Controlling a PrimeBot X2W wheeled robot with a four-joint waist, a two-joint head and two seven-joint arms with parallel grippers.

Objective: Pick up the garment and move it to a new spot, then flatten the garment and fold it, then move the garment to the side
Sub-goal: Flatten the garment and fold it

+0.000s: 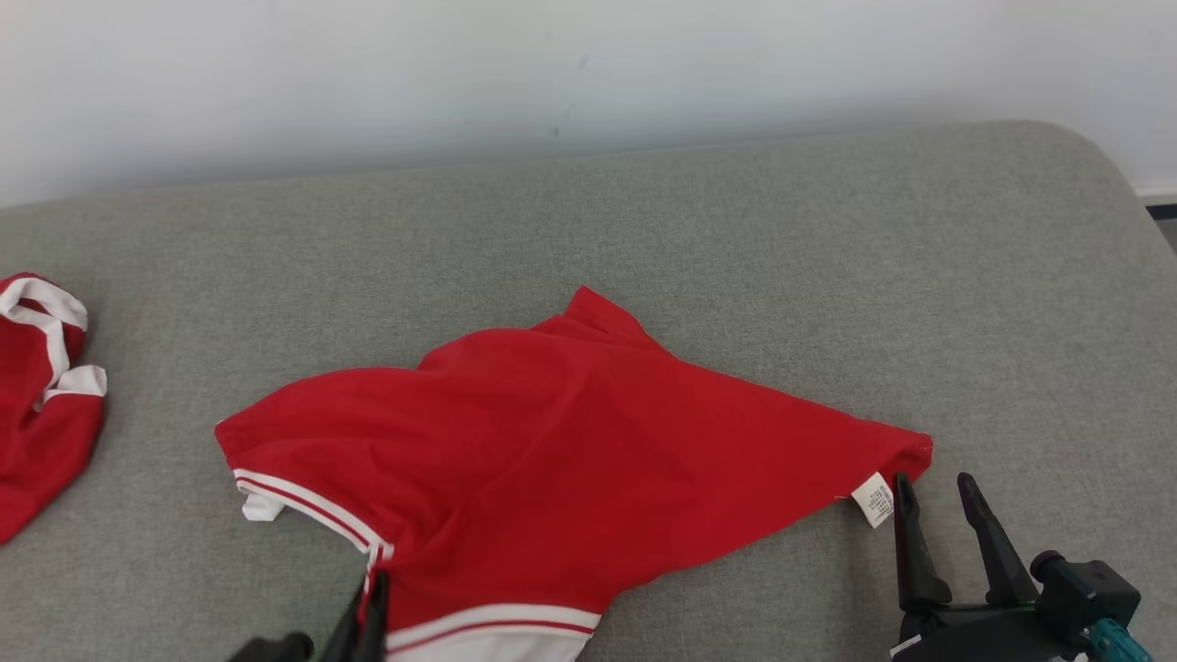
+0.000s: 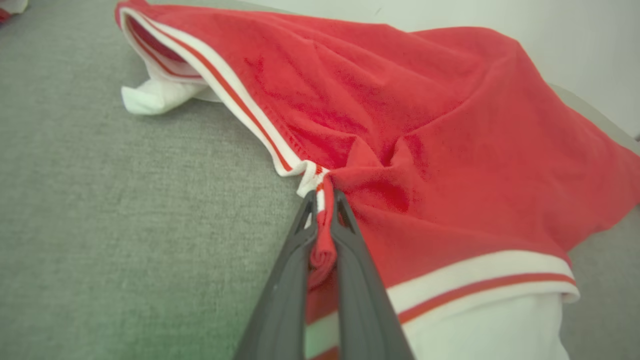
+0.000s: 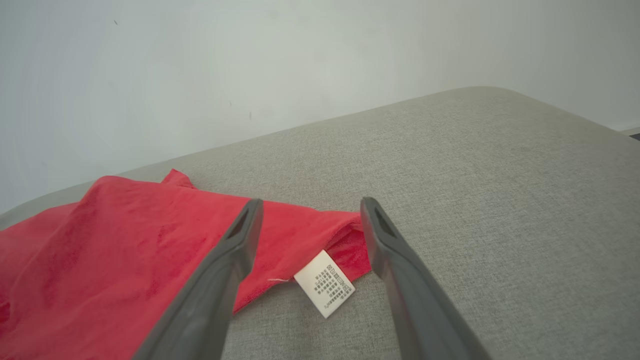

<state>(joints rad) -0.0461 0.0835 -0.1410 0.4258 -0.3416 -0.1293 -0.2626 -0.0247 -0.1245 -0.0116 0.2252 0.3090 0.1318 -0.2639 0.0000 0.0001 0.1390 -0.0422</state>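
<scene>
Red garment (image 1: 570, 432) (white-striped trim) lies rumpled.

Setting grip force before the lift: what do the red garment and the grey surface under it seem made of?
Red garment: soft matte knit, probably cotton; it creases and bunches where the left gripper pinches it. Grey surface: matte woven upholstery, fine speckled weave visible, rounded corner suggests padding.

Red garment (image 1: 570, 432) with white, red-striped trim (image 1: 497, 618); white printed label (image 1: 874, 500); grey woven surface (image 1: 736, 230).
</scene>
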